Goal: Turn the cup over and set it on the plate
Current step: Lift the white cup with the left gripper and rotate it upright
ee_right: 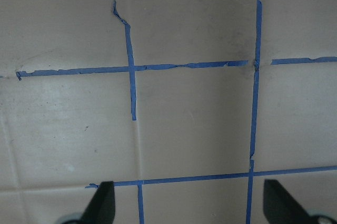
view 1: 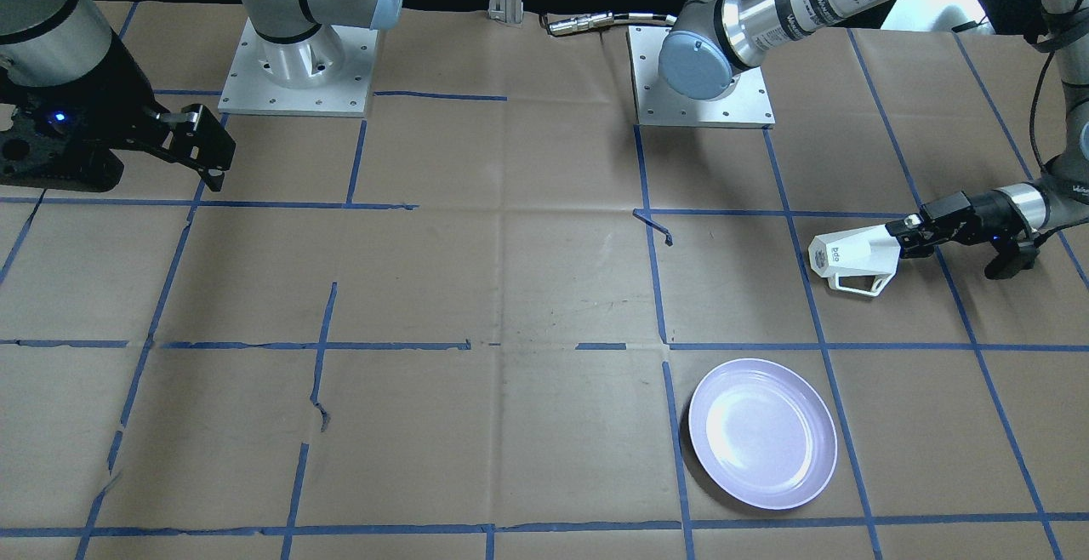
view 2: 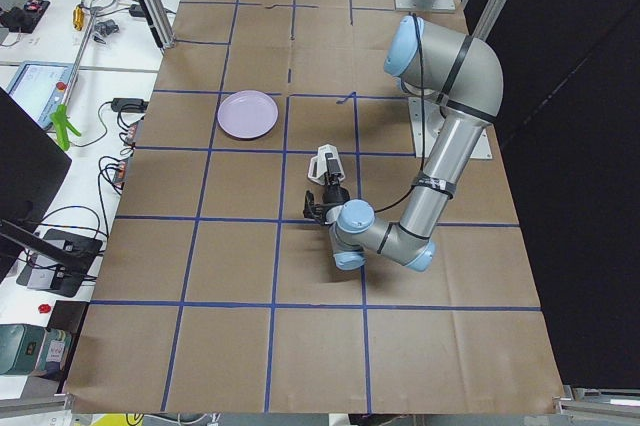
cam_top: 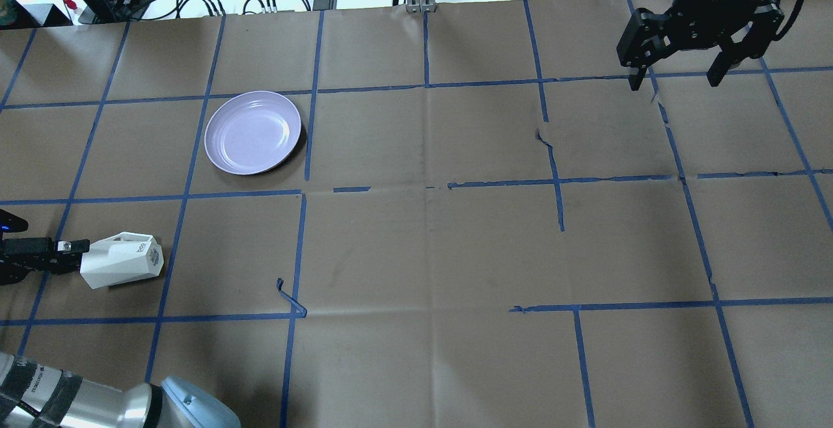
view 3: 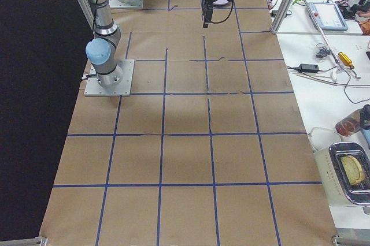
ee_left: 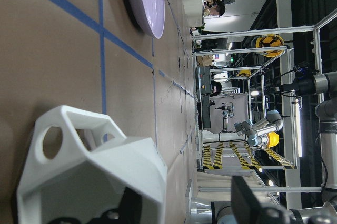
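White cup (cam_top: 123, 260): on its side at the robot's near left of the desk (cam_top: 423, 252). Its base is turned toward the desk's middle and its mouth toward the left edge. The thin loop handle points away from the robot, and small dark lettering sits near the base. Whether it touches the paper or hangs just above it, I cannot tell.
Left pincer (cam_top: 79, 255): level with the desk and still closing on the cup's wall at the mouth end. It grips nothing yet.
Left wrist view: the cup's (ee_left: 89, 174) faceted side and handle opening fill the lower frame, with the plate's (ee_left: 150, 3) edge beyond it.
Brown paper desk: covered in a grid of blue tape lines, and 1 loose curl of tape (cam_top: 291, 301) lies to the right of the cup.
Lavender plate (cam_top: 254, 132): flat and upright, farther from the robot than the cup and well apart from it. It lies a little toward the middle, with nothing on it.
Right pincer (cam_top: 677, 80): farthest out, over the far right part of the desk. Its fingers point down, spread wide, and hold nothing. The right wrist view shows only taped paper between the 2 fingertips (ee_right: 102, 203).
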{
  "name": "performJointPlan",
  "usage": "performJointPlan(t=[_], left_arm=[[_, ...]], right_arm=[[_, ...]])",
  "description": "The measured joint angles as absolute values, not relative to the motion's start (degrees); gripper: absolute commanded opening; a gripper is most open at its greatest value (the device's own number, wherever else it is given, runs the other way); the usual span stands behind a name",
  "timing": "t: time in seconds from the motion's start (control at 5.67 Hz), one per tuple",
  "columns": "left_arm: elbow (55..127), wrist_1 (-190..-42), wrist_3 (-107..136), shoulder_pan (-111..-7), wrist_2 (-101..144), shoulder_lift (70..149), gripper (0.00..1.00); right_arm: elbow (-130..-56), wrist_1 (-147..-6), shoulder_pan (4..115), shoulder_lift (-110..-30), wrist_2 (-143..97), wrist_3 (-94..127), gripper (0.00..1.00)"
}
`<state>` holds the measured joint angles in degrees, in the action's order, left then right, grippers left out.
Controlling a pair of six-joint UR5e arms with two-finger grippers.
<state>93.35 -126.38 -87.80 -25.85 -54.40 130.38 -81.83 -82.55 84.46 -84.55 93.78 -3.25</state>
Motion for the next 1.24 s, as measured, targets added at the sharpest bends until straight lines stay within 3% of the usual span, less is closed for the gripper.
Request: performJointPlan(t=[0.18,0.71,1.24], left_arm=[[93.3,-126.4,-87.8,-25.8,-54.4,130.4,0.02],[93.1,-126.4,-87.2,-26.1,-55.0,129.2,0.00],[91.7,-126.4,-74.8,-29.5,-56.1,114.1,0.00]], right_arm=[[-81.8,-82.6,84.5,-84.6,93.8,-3.3,1.00],[-81.8,-82.5,84.5,-84.6,93.8,-3.3,1.00],[-81.8,-82.5,84.5,-84.5,93.8,-3.3,1.00]])
